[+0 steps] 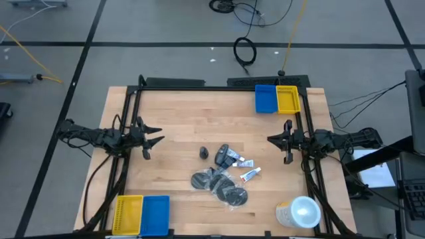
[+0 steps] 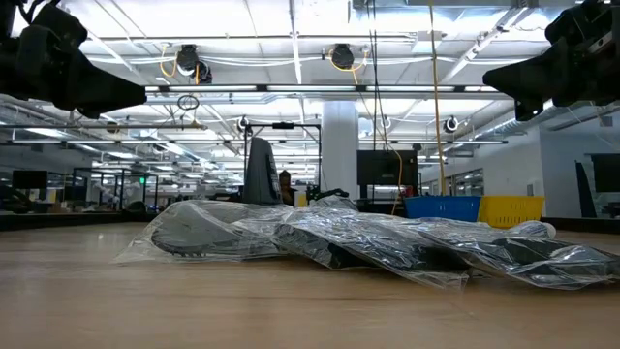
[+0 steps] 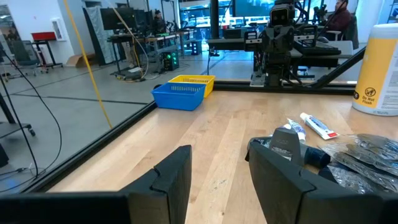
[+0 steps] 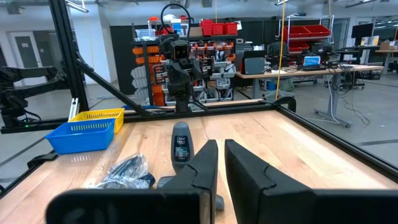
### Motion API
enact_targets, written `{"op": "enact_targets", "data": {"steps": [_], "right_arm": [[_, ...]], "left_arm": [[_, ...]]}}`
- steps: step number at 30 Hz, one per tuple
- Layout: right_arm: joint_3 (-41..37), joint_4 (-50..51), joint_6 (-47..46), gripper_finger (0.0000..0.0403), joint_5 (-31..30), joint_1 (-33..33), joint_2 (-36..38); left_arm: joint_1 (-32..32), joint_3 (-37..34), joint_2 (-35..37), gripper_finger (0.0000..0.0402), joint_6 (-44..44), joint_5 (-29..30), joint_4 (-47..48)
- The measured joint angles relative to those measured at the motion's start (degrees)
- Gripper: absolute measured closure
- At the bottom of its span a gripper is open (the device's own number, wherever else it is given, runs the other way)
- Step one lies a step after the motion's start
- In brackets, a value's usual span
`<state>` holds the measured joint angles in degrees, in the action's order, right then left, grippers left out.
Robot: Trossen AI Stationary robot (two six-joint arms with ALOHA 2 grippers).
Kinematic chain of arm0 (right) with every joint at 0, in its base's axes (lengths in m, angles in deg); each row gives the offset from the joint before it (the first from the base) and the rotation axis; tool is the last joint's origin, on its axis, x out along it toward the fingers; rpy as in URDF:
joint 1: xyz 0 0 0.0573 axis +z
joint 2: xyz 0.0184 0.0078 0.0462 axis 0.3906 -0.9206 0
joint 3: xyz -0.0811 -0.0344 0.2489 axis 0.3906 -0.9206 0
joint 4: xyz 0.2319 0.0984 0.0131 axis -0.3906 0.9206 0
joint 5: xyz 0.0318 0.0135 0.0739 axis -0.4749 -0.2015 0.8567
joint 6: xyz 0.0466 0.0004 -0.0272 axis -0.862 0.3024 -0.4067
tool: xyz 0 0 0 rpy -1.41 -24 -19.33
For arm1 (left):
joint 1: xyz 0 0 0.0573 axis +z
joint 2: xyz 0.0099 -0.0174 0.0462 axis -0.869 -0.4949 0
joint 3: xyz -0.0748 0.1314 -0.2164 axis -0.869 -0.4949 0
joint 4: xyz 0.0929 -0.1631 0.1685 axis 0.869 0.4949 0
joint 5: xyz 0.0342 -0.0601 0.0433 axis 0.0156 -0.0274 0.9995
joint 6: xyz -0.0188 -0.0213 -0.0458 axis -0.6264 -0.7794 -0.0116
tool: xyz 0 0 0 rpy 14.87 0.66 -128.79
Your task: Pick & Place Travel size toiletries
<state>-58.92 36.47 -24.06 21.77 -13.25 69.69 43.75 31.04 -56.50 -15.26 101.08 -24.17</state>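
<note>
The travel size toiletries lie in a cluster at the table's middle. A small dark bottle (image 1: 204, 153) stands upright, and two more dark bottles (image 1: 225, 157) lie beside it. Three white tubes, one with a red end (image 1: 248, 169), lie to their right. Dark round discs in clear wrap (image 1: 219, 186) lie flat nearest the front edge and fill the low view (image 2: 320, 237). My left gripper (image 1: 155, 136) hovers open at the table's left, pointing level toward the cluster (image 3: 219, 152). My right gripper (image 1: 271, 139) hovers shut at the table's right (image 4: 221, 146). Neither touches anything.
A blue and yellow bin pair (image 1: 277, 99) stands at the far right corner, and another pair (image 1: 141, 214) at the near left corner. A large white-lidded cup (image 1: 299, 212) stands at the near right. Bare wood lies between each gripper and the cluster.
</note>
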Motion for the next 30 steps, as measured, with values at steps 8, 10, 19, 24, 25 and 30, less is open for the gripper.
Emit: {"op": "enact_targets", "data": {"steps": [8,10,19,24,25,30], "right_arm": [[0.0,-0.3,1.0,0.0379,-0.3,0.0,0.0],[0.0,-1.5,1.5,0.0379,-0.3,0.0,0.0],[0.0,-3.5,0.8,0.0378,-0.1,0.0,0.0],[0.0,-3.5,-5.4,0.0378,0.0,0.0,0.0],[0.0,-3.5,-6.2,0.0378,0.0,0.0,0.0],[0.0,-3.5,-7.1,0.0378,0.0,0.0,0.0]], "left_arm": [[0.0,0.0,0.0,0.0243,0.0,0.0,0.0],[0.0,0.0,0.0,0.0243,0.0,0.0,0.0],[0.0,0.0,0.0,0.0243,1.2,0.5,0.0],[0.0,0.0,0.0,0.0243,-5.7,0.4,-4.0],[0.0,0.0,0.0,0.0243,-7.2,0.5,-5.6],[0.0,0.0,0.0,0.0243,-10.5,0.5,-10.6]]}}
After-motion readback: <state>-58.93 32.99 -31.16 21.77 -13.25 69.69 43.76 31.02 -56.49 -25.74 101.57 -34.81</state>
